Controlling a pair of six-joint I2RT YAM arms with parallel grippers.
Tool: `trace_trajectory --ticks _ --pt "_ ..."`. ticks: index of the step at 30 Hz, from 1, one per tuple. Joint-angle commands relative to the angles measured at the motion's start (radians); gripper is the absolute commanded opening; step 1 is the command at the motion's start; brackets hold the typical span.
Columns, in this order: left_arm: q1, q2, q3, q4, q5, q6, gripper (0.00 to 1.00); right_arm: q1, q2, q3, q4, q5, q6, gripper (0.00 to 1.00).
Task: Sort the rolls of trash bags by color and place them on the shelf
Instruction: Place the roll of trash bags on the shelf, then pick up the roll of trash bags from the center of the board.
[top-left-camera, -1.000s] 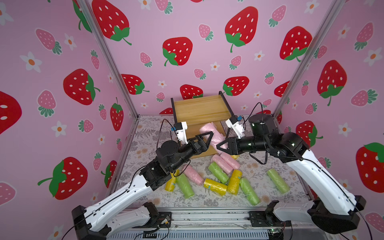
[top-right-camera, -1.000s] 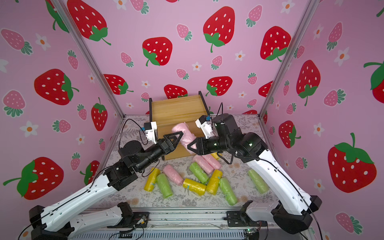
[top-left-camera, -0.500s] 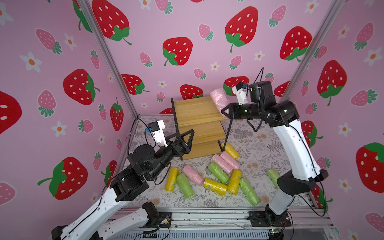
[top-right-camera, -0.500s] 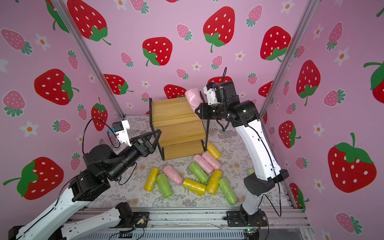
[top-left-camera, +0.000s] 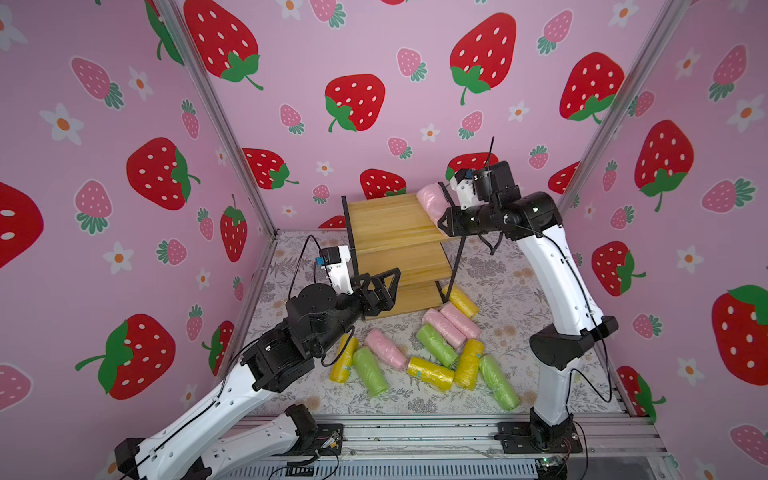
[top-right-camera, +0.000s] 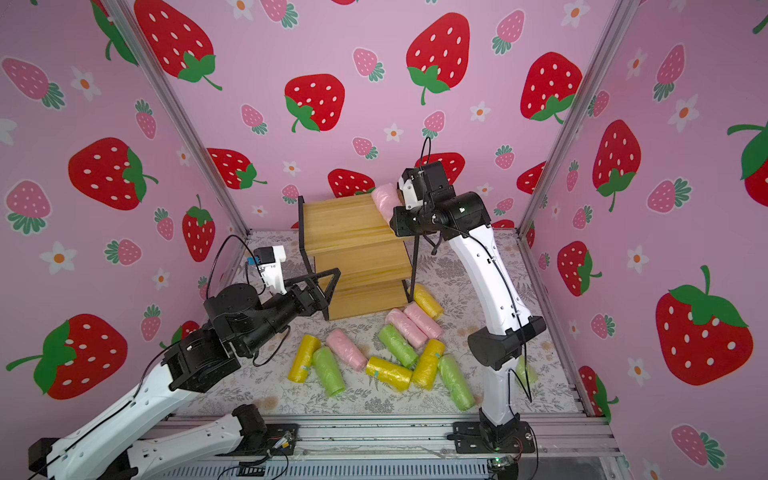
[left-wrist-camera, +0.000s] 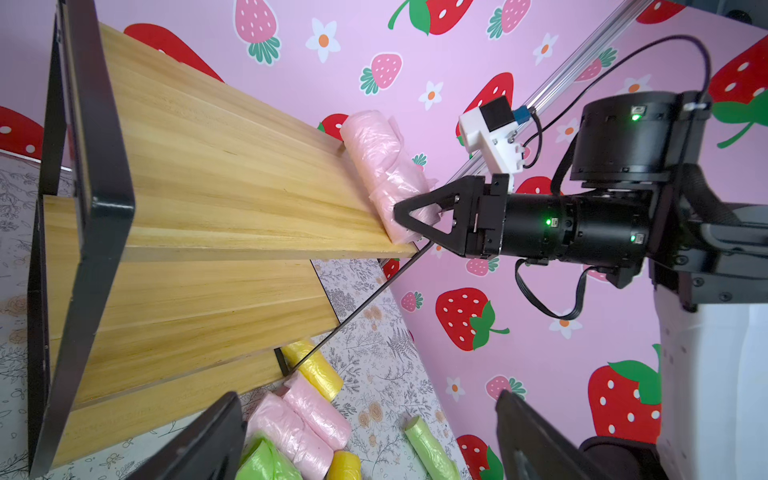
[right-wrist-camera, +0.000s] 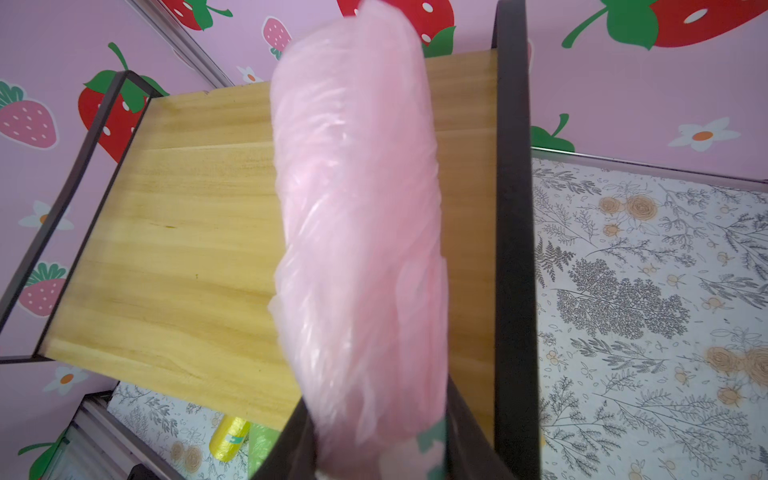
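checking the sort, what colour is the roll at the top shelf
Pale pink roll, clearest in the left wrist view.

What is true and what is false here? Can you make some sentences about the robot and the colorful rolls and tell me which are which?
1. The right gripper holds a pink roll at one end of the shelf top board. True.
2. The left gripper is carrying a green roll. False: it is open and empty.
3. A yellow roll lies on the floor mat beside the shelf. True.
4. All the pink rolls are already on the shelf. False: three pink rolls lie on the floor mat.
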Motion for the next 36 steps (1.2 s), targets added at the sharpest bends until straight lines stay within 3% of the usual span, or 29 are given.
trace_trajectory --ticks 1,2,3,8,15,21,26,36 --pt "-0.002 -0.001 0.0 -0.02 0.007 0.003 0.98 -0.007 0.011 0.022 -0.004 0.039 -0.024 0.5" --pt "-0.002 -0.001 -0.001 -0.027 0.005 0.004 0.98 -0.008 0.006 0.022 -0.004 0.042 -0.027 0.61" --pt "-0.002 -0.002 0.0 -0.034 0.001 0.006 0.98 -0.008 0.0 0.022 0.0 0.04 -0.032 0.66" --pt "-0.003 -0.001 -0.003 -0.053 -0.01 0.011 0.98 -0.009 -0.035 0.024 0.013 0.033 -0.057 0.82" --pt "-0.003 -0.005 -0.01 -0.09 -0.013 0.008 0.98 -0.011 -0.162 -0.059 -0.014 0.083 -0.097 0.83" --pt "-0.003 -0.031 -0.045 -0.1 -0.022 0.007 0.97 -0.026 -0.492 -0.548 0.148 0.157 -0.147 0.84" --pt "-0.004 -0.033 -0.072 -0.1 -0.011 -0.008 0.97 -0.096 -0.718 -0.968 0.273 0.045 -0.115 0.83" --pt "-0.011 -0.062 -0.112 -0.105 -0.007 -0.024 0.96 -0.148 -0.804 -1.54 0.487 -0.169 -0.007 0.78"
